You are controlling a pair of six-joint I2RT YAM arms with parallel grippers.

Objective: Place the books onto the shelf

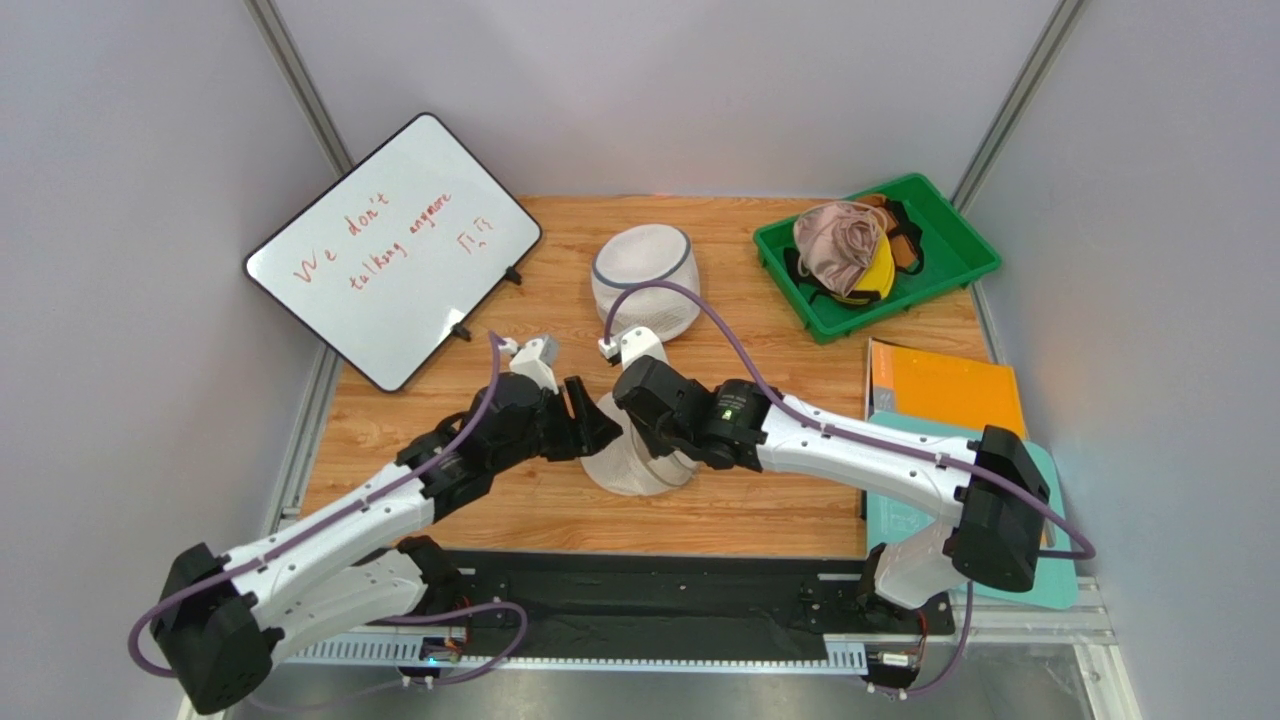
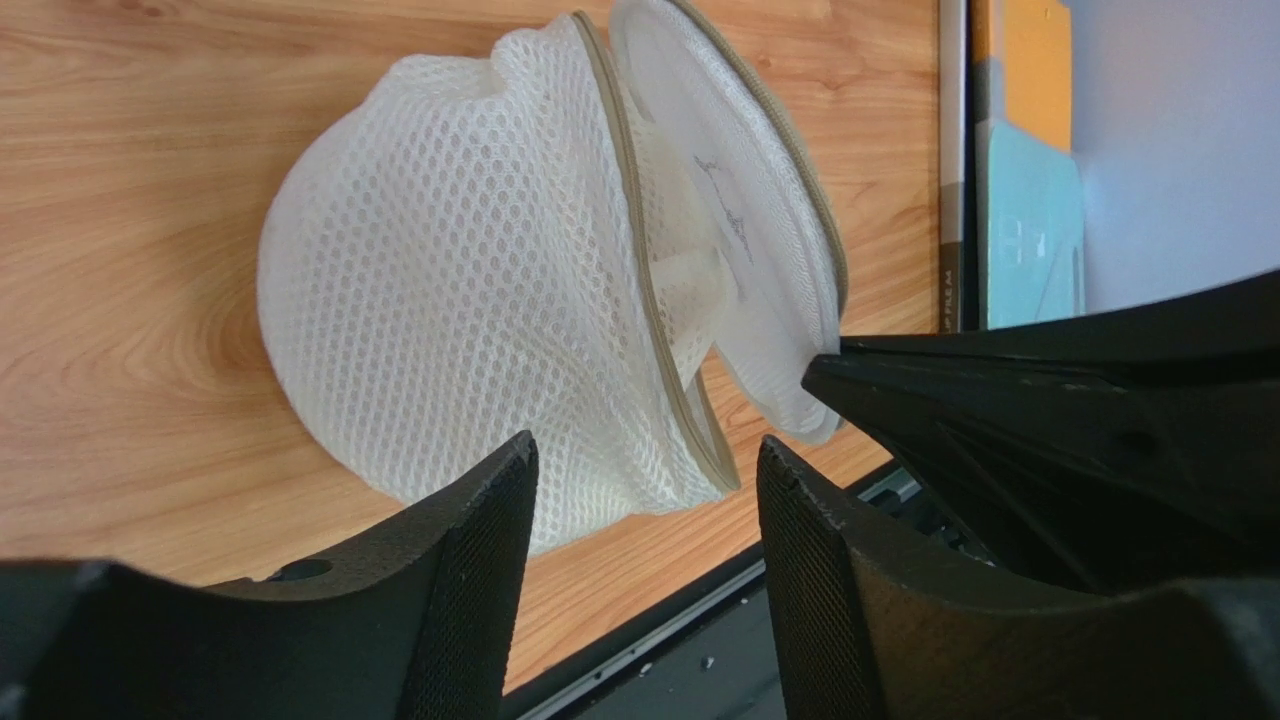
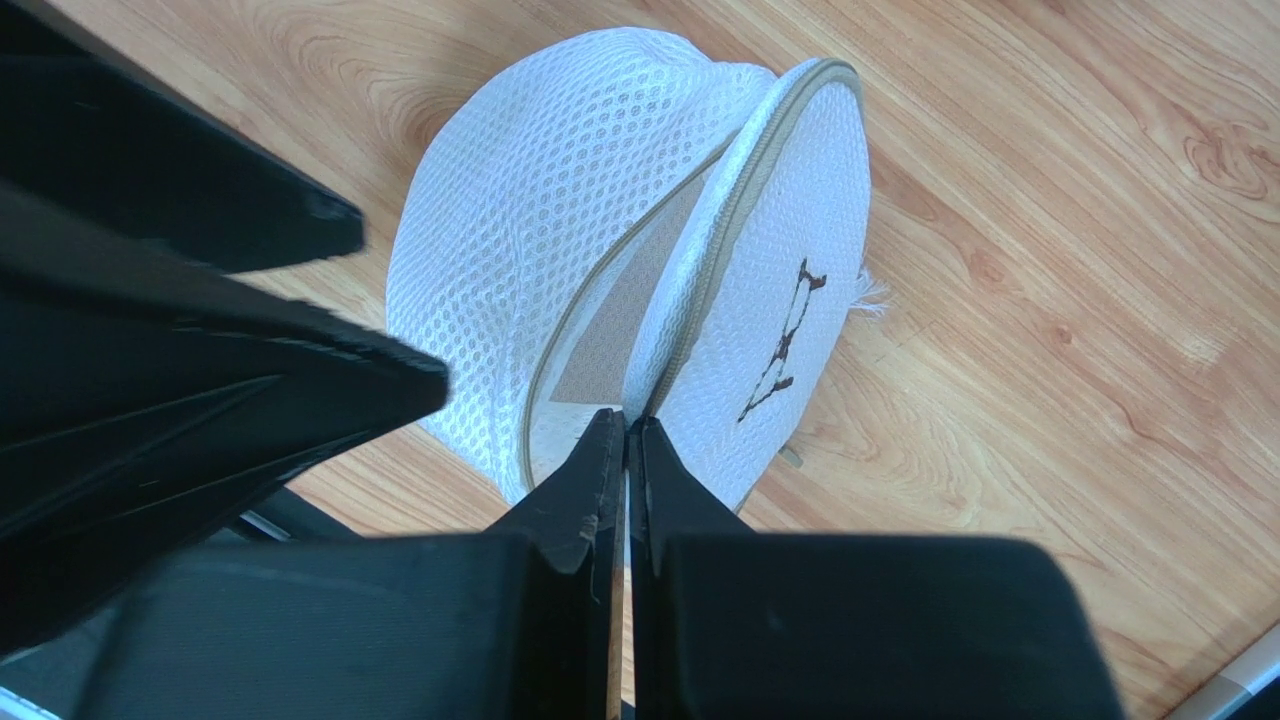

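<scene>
Right tool pressed together, pinching the mesh bag's zip rim. Left tool is spread just beside it. Bare bench lies nearer. The orange book and teal book sit at the right edge. The far green tray holds crumpled cloths.

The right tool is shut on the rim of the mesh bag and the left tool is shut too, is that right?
Not quite: the left tool is open, holding nothing, as the left wrist view shows. The right tool is shut on the rim of the mesh bag.
</scene>
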